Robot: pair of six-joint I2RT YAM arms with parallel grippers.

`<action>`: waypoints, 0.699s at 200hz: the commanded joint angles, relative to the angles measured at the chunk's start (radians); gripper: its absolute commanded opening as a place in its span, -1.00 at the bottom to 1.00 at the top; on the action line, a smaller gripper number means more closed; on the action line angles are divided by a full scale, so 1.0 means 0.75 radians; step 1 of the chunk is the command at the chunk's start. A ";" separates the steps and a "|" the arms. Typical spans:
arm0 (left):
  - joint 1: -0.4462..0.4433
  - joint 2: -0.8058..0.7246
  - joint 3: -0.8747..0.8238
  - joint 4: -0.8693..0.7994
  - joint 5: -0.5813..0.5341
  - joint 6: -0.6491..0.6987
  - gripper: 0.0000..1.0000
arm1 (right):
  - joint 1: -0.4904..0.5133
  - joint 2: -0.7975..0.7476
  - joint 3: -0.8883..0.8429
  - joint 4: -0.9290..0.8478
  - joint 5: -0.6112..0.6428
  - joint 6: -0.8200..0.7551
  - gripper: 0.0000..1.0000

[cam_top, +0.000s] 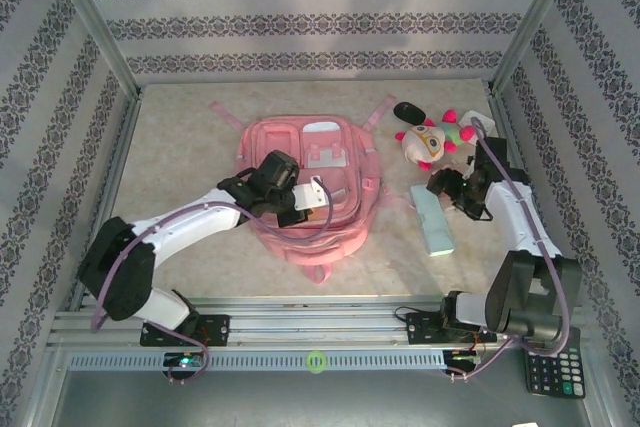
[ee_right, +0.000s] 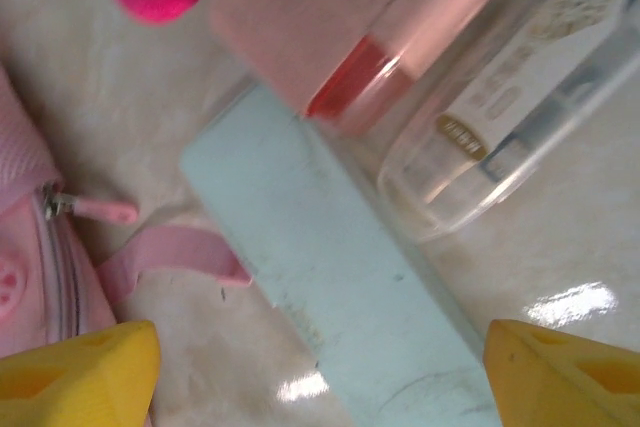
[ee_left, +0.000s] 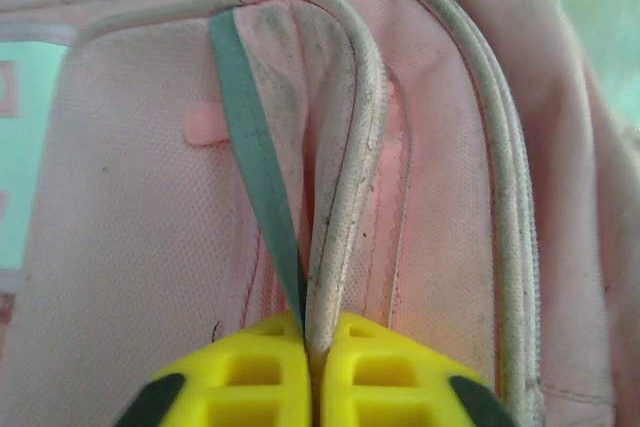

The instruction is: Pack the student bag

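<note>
The student bag (cam_top: 345,232) is a large pink backpack lying flat in the middle of the table. My left gripper (cam_top: 308,197) rests on its front, jaws shut. Up close, the left gripper (ee_left: 312,347) pinches a white-trimmed pocket edge (ee_left: 345,207) together with a thin teal strip (ee_left: 250,147). My right gripper (cam_top: 442,187) hovers to the right of the bag. Seen from the wrist, the right gripper (ee_right: 320,357) is open, its yellow fingers wide on either side of a light blue case (ee_right: 340,267), not touching it.
A plush toy (cam_top: 430,142) and a black object (cam_top: 407,110) lie at the back right. A clear pen box (ee_right: 500,117) and a pink block (ee_right: 340,17) lie beside the case. A calculator (cam_top: 553,372) sits by the right arm's base. A pink strap (ee_right: 170,252) reaches toward the case.
</note>
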 commanded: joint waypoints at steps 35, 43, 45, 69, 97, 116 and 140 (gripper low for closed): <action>0.003 -0.176 -0.029 0.145 0.022 -0.237 -1.00 | -0.013 0.215 0.154 0.119 0.141 0.214 0.85; 0.002 -0.175 -0.029 0.152 0.025 -0.245 -1.00 | -0.012 0.238 0.162 0.139 0.149 0.230 0.86; 0.004 -0.175 -0.029 0.154 0.025 -0.248 -1.00 | -0.011 0.242 0.165 0.146 0.147 0.235 0.85; 0.004 -0.170 -0.029 0.200 0.039 -0.282 -1.00 | -0.004 0.330 0.215 0.170 0.145 0.251 0.86; 0.006 -0.159 -0.023 0.228 0.048 -0.300 -1.00 | -0.002 0.443 0.274 0.200 0.115 0.252 0.86; 0.007 -0.147 -0.014 0.215 0.049 -0.296 -1.00 | 0.005 0.511 0.313 0.237 0.062 0.229 0.86; 0.010 -0.145 -0.017 0.210 0.047 -0.298 -1.00 | 0.029 0.593 0.391 0.267 -0.002 0.159 0.85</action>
